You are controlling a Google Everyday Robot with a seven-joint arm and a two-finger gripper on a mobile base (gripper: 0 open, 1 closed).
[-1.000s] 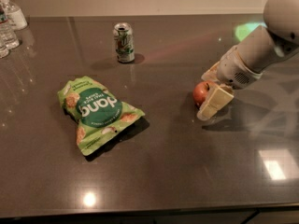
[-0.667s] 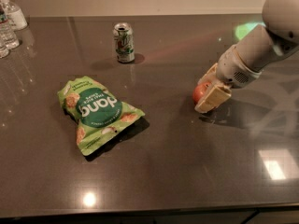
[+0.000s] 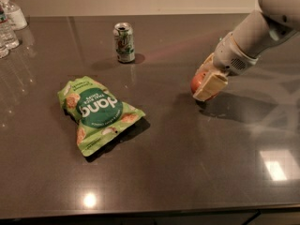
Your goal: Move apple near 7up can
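The red-orange apple (image 3: 198,82) is held between my gripper's (image 3: 205,81) cream fingers (image 3: 210,86) at the right of the dark table, lifted slightly above the surface with its shadow below. The gripper is shut on the apple, which is mostly hidden by the near finger. The 7up can (image 3: 124,42), silver-white with green markings, stands upright at the back centre of the table, well to the left of and behind the gripper.
A green snack bag (image 3: 96,111) lies flat at the left centre, between the can and the front edge. Clear water bottles (image 3: 9,22) stand at the back left corner. The dark table (image 3: 187,172) reflects ceiling lights.
The gripper has lifted the apple a little off the table and carried it slightly left and back. The can and the bag have not moved.
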